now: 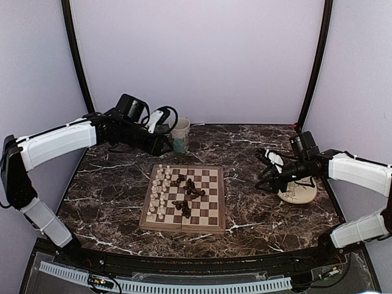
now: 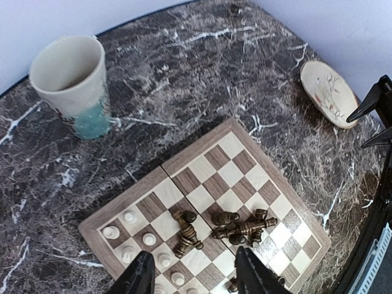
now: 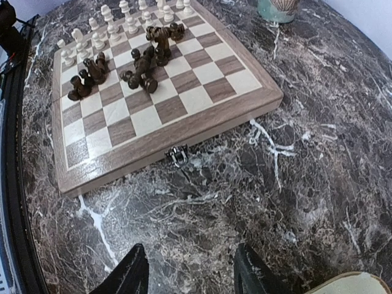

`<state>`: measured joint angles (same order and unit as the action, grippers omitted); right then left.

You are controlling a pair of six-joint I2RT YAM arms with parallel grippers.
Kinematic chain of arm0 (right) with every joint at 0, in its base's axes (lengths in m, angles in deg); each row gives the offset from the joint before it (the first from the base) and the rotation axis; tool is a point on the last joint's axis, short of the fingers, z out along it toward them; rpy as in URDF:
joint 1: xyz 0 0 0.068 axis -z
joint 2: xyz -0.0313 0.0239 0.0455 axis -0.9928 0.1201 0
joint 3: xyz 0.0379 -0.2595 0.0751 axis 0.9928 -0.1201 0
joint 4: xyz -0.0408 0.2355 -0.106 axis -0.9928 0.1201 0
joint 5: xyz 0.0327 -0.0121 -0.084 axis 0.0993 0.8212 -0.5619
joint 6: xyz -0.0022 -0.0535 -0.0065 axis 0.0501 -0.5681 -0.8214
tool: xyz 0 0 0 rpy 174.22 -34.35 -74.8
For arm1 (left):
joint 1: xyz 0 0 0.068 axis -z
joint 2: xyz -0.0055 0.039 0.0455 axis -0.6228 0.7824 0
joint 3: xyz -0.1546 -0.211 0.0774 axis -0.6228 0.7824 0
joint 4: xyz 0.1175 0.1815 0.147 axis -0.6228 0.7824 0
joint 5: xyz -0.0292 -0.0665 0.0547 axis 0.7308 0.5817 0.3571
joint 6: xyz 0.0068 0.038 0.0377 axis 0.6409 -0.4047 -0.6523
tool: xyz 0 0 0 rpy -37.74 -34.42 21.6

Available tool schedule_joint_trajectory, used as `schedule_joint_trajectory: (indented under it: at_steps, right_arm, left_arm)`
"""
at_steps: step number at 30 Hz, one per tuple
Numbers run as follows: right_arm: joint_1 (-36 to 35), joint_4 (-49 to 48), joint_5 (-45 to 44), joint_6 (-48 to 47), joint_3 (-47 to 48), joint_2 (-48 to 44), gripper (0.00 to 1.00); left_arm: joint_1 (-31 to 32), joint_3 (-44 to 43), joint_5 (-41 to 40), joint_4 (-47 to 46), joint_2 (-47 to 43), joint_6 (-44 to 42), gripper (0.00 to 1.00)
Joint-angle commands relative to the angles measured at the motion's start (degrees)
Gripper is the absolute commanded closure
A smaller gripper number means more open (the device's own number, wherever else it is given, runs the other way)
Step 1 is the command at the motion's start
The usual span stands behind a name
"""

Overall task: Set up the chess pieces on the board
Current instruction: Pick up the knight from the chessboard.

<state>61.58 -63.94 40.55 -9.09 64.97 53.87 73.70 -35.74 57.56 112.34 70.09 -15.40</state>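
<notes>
Left claw (image 2: pixel 193 252) released and empty, angled down over the board (image 2: pixel 229 173); dark chess pieces (image 2: pixel 236 229) lie toppled just beyond my fingertips (image 2: pixel 144 274), cream chess pieces (image 2: pixel 130 217) upright left of them. Right claw (image 3: pixel 190 247) released too, empty above marble table (image 3: pixel 275 202), board ahead, forearm stretched inward.

Right wrist view clips plate (image 3: pixel 353 284) and cup (image 3: pixel 278 8) at its edges, dark pieces (image 1: pixel 188 193) toppled on the board plain to see

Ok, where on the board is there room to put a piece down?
The board squares nearest the plate are bare, and so is the table between them. Opposite, white pieces crowd the edge; dark pieces lie heaped mid-board.
</notes>
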Motion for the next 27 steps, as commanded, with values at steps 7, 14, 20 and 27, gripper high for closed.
schedule_joint_trajectory:
  at_steps: [7, 14, 20, 27]
  right_arm:
    - [0.48, -5.33, -7.34, -4.58, 0.70, -1.36, 0.56]
    - [0.43, -4.06, -7.07, -5.83, 1.66, 0.34, 0.58]
    - [0.44, -4.05, -8.23, -6.42, 1.48, 0.27, 0.59]
    - [0.38, -4.05, -8.63, -6.62, 1.44, 0.54, 0.59]
  left_arm:
    - [9.29, -20.33, -11.05, 17.07, 21.41, -0.84, 0.67]
    - [11.26, -25.15, -12.85, 22.51, 27.93, -0.16, 0.67]
    - [11.62, -25.19, -11.36, 22.76, 29.90, 1.02, 0.69]
    - [12.00, -24.74, -9.30, 22.71, 31.45, 1.27, 0.72]
